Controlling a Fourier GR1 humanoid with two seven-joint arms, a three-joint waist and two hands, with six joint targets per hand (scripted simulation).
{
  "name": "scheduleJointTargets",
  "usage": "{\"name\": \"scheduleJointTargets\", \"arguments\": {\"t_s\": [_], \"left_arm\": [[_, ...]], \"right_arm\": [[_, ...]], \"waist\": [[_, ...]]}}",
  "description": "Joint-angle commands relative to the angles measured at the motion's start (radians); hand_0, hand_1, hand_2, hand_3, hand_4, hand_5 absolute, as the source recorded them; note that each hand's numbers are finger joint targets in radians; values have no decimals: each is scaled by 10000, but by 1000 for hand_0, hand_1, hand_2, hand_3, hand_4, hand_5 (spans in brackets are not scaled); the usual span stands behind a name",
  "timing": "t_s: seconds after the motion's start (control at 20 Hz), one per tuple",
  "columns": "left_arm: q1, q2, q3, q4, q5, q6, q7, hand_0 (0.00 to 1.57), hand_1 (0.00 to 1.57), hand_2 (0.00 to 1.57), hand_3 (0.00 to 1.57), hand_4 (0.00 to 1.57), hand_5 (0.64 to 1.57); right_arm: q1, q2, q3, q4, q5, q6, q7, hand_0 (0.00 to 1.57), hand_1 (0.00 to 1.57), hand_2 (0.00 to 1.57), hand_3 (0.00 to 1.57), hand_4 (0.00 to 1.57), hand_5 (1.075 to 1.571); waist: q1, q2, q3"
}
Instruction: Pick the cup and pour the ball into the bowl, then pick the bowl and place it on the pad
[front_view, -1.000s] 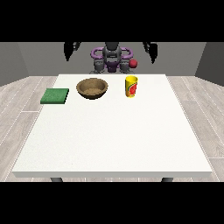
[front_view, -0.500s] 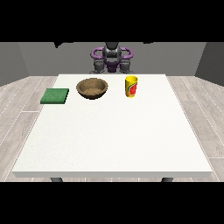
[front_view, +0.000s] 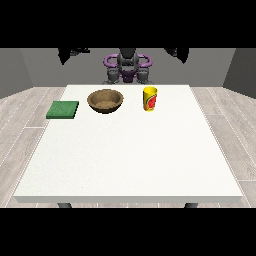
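A yellow cup (front_view: 150, 99) with a red mark stands upright on the white table (front_view: 130, 160), right of centre at the far side. No ball shows; the cup's inside is hidden. A brown bowl (front_view: 105, 100) sits to the cup's left and looks empty. Further left, a flat green pad (front_view: 63, 109) lies near the table's edge. Both hands are raised high and wide of the robot's body, far above and behind these things. The hand at the view's left (front_view: 69, 53) and the hand at the view's right (front_view: 180, 53) are dark shapes partly cut off at the top, holding nothing visible.
The robot's torso (front_view: 128, 67) stands behind the table's far edge. The wide white tabletop stretches from the three objects to the near edge. Grey plank floor surrounds the table.
Both hands have risen and spread outward from beside the robot's shoulders. A small red spot seen near the robot one second ago no longer shows. Cup, bowl and pad have not moved.
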Motion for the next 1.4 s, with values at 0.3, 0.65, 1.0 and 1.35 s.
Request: {"name": "scheduleJointTargets", "arguments": {"t_s": [0.3, 0.65, 1.0, 1.35], "left_arm": [[-617, -812, -125, 2630, -925, 393, -3447, 0, 0, 0, 0, 0, 1527], [-988, -1476, -813, 4844, -1479, 1609, -5900, 0, 0, 0, 0, 0, 1523], [-2578, -742, 547, 7417, -1113, 1170, -6739, 0, 0, 0, 0, 0, 1518], [-3312, -701, 727, 9744, -1350, 1384, -8583, 0, 0, 0, 0, 0, 1521]], "right_arm": [[-298, 226, 81, 991, 471, 436, -1773, 0, 0, 0, 0, 0, 1571], [-1411, -212, -449, 1345, 65, 534, -1720, 0, 0, 0, 0, 0, 1570], [-930, -53, -361, 1948, 273, 974, -2741, 0, 0, 0, 0, 0, 1570], [-1405, -263, -382, 1702, -85, 1147, -2038, 0, 0, 0, 0, 0, 1571]], "waist": [[-417, 1402, 3], [-691, 2309, 1], [-887, 2350, 1], [-1112, 2649, -2]]}}
